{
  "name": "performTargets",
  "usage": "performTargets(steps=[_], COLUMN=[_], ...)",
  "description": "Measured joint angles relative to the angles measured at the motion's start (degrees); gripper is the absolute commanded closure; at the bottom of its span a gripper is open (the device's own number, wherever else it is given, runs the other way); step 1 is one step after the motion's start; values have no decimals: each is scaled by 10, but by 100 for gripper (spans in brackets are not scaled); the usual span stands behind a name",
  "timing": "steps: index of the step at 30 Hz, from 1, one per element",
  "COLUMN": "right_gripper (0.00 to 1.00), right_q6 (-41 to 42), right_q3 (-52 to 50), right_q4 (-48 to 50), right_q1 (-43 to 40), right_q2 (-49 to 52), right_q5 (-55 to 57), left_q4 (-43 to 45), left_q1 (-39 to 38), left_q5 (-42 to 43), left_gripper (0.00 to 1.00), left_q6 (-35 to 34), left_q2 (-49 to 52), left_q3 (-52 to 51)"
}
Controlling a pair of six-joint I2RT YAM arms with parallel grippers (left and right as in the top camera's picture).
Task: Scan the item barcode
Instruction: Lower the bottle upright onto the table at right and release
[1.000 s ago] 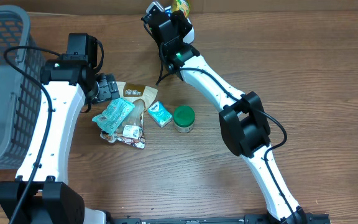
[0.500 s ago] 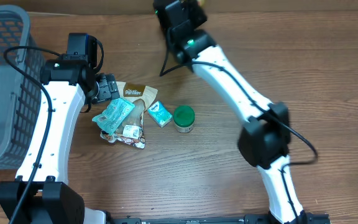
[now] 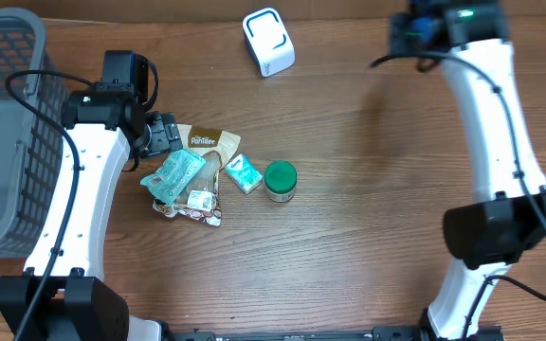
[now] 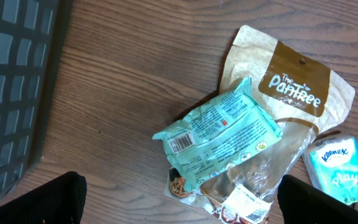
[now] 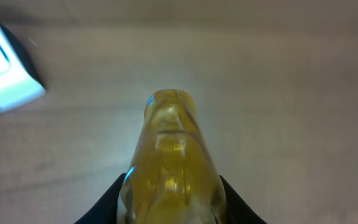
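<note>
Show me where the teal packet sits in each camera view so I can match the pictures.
Overhead: teal packet lies left of centre, overlapping the lower left of the brown pouch.
Left wrist: middle of the picture, lying partly on the same pouch.
Right wrist: not in it; a yellow bottle fills most of the view.
Shared landmark: the brown pouch, seen overhead and from the left wrist.

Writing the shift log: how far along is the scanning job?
Done: nothing I can confirm. In hand: the right arm grips a yellow bottle in its jaws, away from the white scanner. Left: teal packet, brown pouch, tissue pack and green-lidded jar lie by the left arm's open jaws.
</note>
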Motion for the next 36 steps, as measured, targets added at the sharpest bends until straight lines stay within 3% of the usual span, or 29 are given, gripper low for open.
performTargets(steps=[6,12,17,22,28,31,33,36], right_gripper=[92,90,86,83,63,25,17,15], right_q6=[17,26,41,81,102,106,109,111], right_q3=[0,-25,-125,-246,-299,-304,-312,-314], right_q4=[-97,-173,-154,-66,1,4,5,5], right_q1=[-113,-175,-182,-181,-180,-180,-181,-181], right_q2=[0,0,0,-1,-16,-19,-18,-18], right_q5=[-93,-117,-121,-83,-60,-59,-57,-55], left_q4=[0,0,0,0,0,0,0,0], left_q1=[0,0,0,0,0,0,0,0], left_q5=[0,0,0,0,0,0,0,0], left_gripper=[0,1,0,0,0,0,1,1], left_q6=[0,0,0,0,0,0,0,0], left_q2=[0,0,0,0,0,0,0,0], left_q3=[0,0,0,0,0,0,0,0])
